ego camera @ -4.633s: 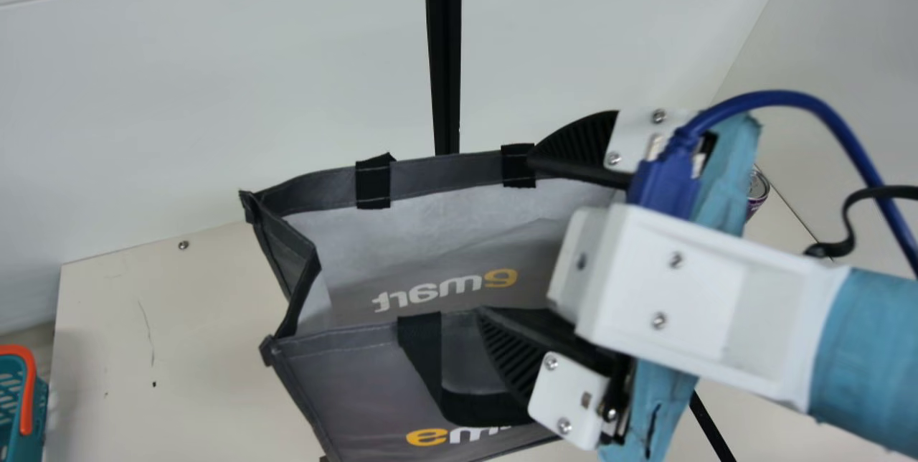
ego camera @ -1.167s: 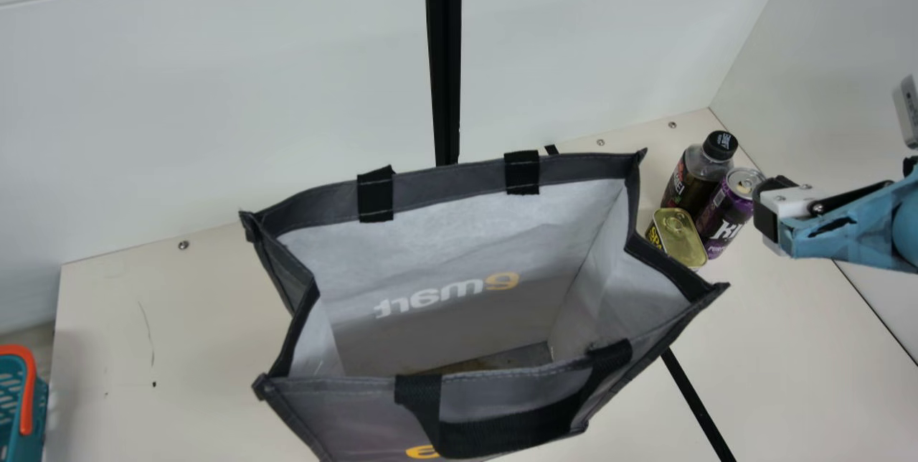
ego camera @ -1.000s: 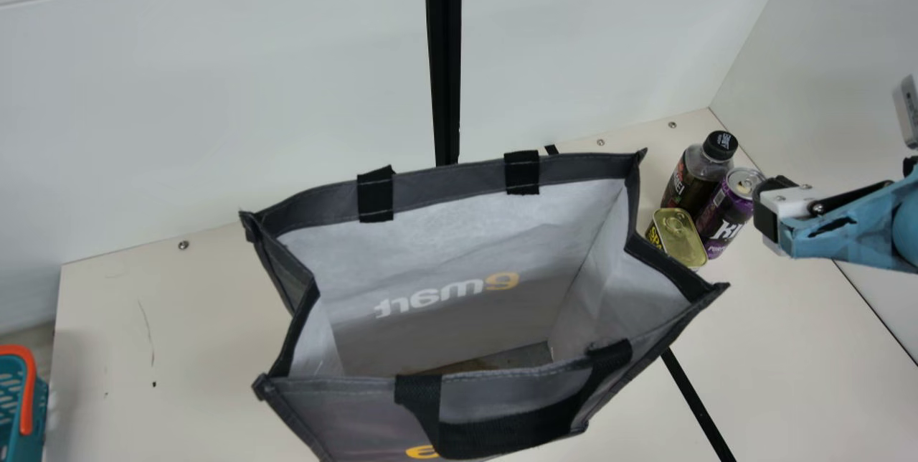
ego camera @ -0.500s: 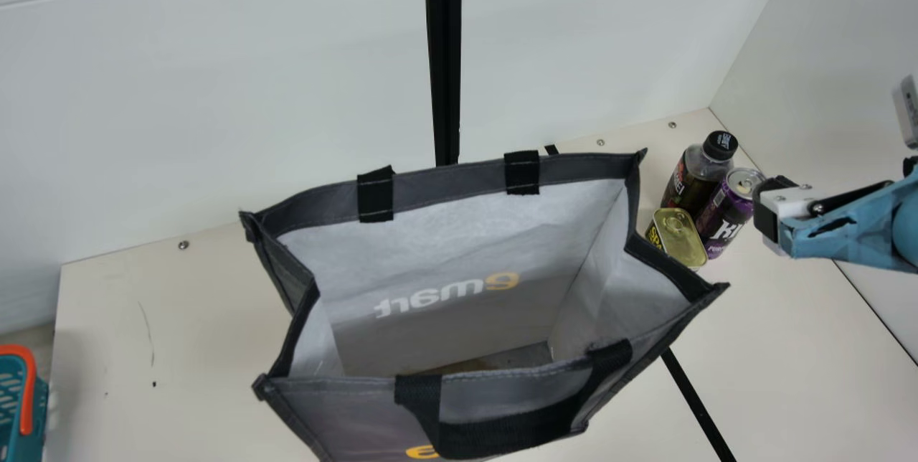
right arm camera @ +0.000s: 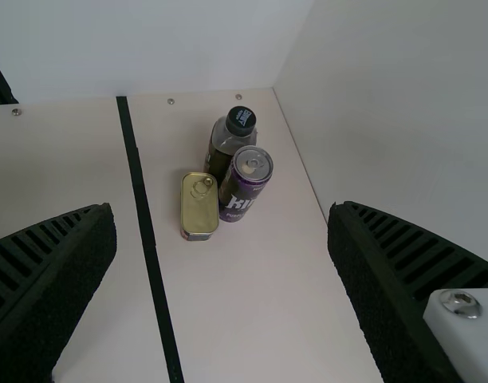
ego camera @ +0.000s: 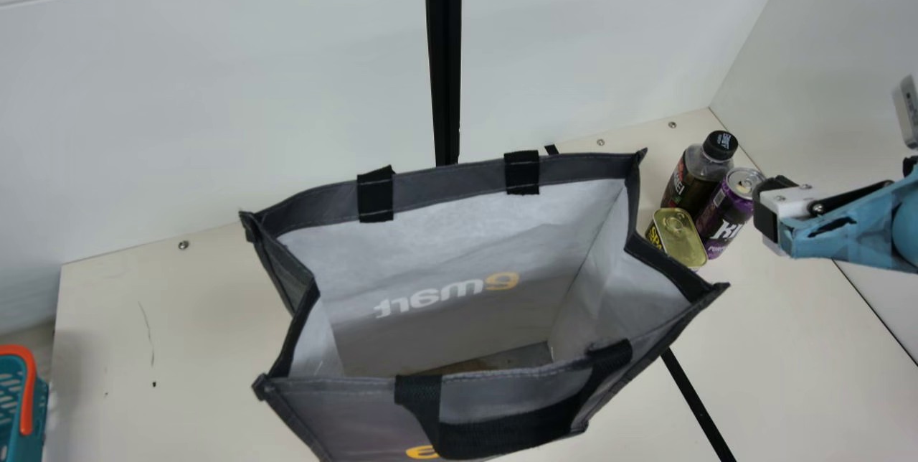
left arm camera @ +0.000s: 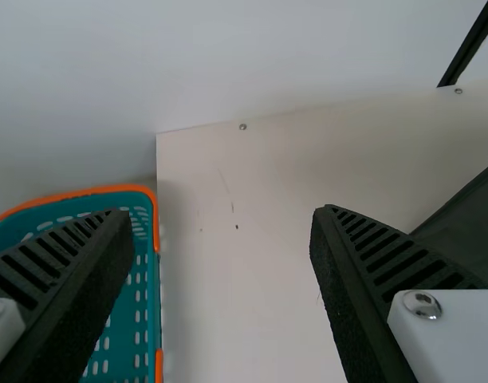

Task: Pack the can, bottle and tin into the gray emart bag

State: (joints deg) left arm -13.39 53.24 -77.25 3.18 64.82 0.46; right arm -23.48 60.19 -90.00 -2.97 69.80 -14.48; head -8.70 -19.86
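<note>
My right gripper is at the right edge of the main view, beside the purple can. The dark bottle stands behind the can, and the gold-lidded tin sits against both. All three are upright. In the right wrist view the right gripper is open, with the can, bottle and tin beyond its fingers. The gray emart bag stands with its mouth spread, its front handle hanging outside. In the left wrist view my left gripper is open, holding nothing.
A teal basket with an orange rim is at the far left, beyond the table's edge. White walls rise behind the table and at its right. Bare cream tabletop lies left of the bag, and more spreads right of it.
Since the oldest view, an arm that reached over the bag has withdrawn, uncovering the bag's right side and the three items. The bag's front edge sits lower. In the last second nothing moves.
</note>
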